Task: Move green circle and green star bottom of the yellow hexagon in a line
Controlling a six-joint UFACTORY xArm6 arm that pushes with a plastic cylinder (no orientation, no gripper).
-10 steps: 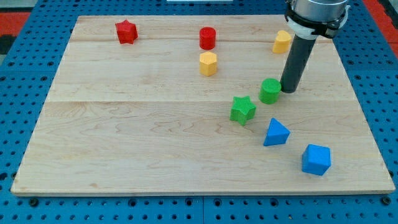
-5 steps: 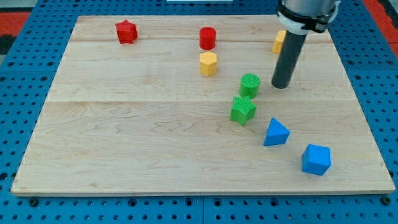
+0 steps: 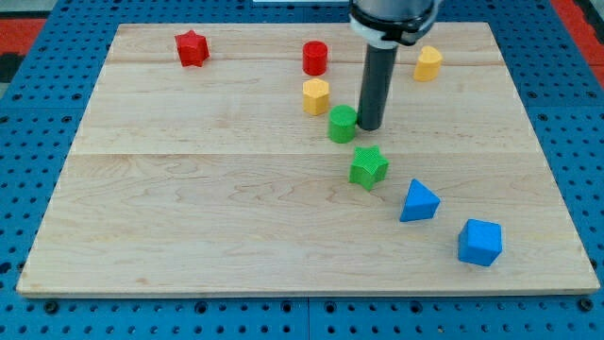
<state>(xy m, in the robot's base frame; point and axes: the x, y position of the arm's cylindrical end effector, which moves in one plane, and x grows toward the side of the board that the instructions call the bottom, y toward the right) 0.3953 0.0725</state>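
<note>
Blue cube [image 3: 480, 242]: nearest the view's bottom, at the right, well apart from the work.
Blue pyramid [image 3: 419, 201]: just up and left of the cube, also idle.
Green star [image 3: 368, 166]: mid-board, down and right of the yellow hexagon, not under it. I judge it needs a push toward the view's left.
Green circle [image 3: 343, 124]: just below and right of the yellow hexagon, close to it but apart as far as I can tell.
My tip [image 3: 369, 127]: touching or all but touching the green circle's right side, above the green star.
Pincer: I have none; I end in a plain rod, so there is nothing to part or close.
Yellow hexagon [image 3: 316, 96]: the marker block, upper middle of the board.
Red cylinder [image 3: 315, 58]: just above the hexagon.
Second yellow block [image 3: 427, 63]: upper right; exact shape unclear.
Red star [image 3: 192, 47]: far upper left.
Progress: roughly half, by my judgement. The circle is nearly under the hexagon; the star sits off the line.
Left to do: nudge the circle a little left, then bring the star below it so hexagon, circle and star run down the view in a row.
Surface: a pale wooden board [image 3: 189, 208] of joined planks, smooth, with plenty of bare space at the left.
Room: the board lies on a blue perforated base [image 3: 28, 312]; a red strip shows at the top corners.
</note>
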